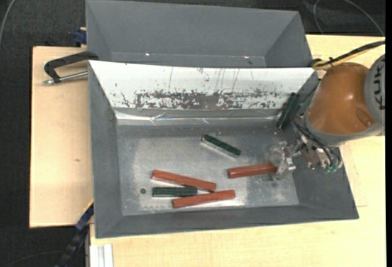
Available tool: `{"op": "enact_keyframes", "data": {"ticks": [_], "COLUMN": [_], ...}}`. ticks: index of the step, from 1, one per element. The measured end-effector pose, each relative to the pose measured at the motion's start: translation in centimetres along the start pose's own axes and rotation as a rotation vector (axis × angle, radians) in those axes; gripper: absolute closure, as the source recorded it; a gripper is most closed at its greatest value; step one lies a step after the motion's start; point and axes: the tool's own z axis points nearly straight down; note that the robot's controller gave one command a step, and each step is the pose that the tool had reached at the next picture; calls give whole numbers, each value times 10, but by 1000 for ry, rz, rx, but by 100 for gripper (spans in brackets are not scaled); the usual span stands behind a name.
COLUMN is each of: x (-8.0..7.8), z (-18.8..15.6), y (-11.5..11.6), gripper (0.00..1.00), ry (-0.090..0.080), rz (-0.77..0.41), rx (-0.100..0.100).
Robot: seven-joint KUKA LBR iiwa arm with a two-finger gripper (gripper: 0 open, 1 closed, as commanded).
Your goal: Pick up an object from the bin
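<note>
My gripper (283, 165) is low at the right side of the bin floor, its metal fingers right at the right end of a red-brown stick (252, 170) that lies nearly level. The view does not let me see whether the fingers are round that stick. A dark green stick (222, 145) lies tilted a little up and left of it, near the bin's middle.
At the front of the floor lie two more red-brown sticks (184, 180) (203, 199) and a dark green one (174, 191) between them, close together. The arm with its orange cover hangs over the bin's right wall.
</note>
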Motion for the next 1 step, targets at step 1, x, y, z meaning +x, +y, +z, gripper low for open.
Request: {"op": "enact_keyframes", "data": {"ticks": [1], "x": [-27], "z": [-155], "y": [-9], "gripper": [100], "ry": [-6], "rz": [-91], "rx": [2]}}
